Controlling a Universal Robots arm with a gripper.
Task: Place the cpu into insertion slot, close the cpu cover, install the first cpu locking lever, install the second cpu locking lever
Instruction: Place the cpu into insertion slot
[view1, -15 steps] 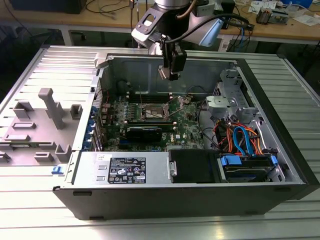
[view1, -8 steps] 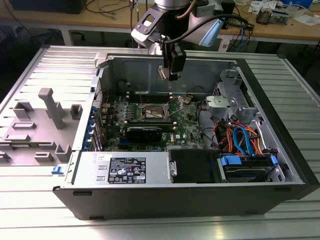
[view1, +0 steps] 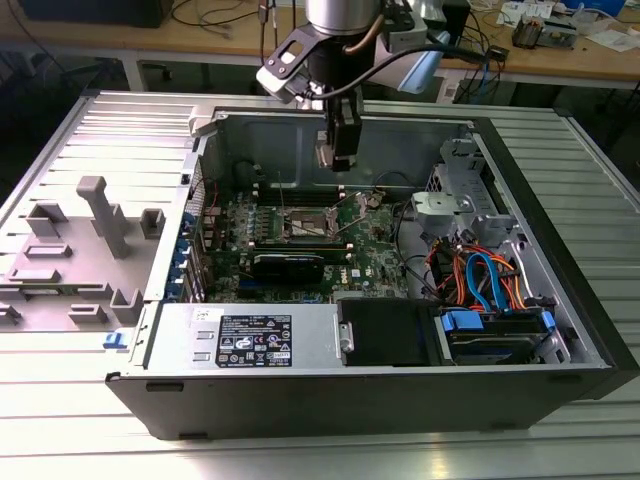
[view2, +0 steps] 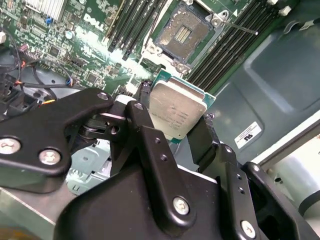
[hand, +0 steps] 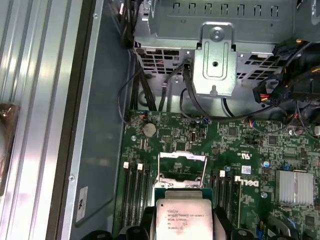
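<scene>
The gripper (view2: 175, 116) is clamped on the cpu (view2: 176, 105), with black fingers (view2: 201, 136) pinching opposite edges. The chip is held clear above the motherboard (view2: 90, 55), its dull grey lid showing over a green edge. The insertion slot (view2: 183, 34) lies beyond and below the chip, uncovered, dark and square. Past the chip, the cpu cover (hand: 182, 156) looks swung open.

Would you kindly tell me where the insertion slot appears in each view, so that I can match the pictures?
Exterior view: the insertion slot sits under the gripper.
Second wrist view: it lies open beyond the held cpu.
First wrist view: it is hidden behind the held cpu, with the raised cpu cover showing past it.
Shared landmark: the memory slots flanking it on both sides.
</scene>
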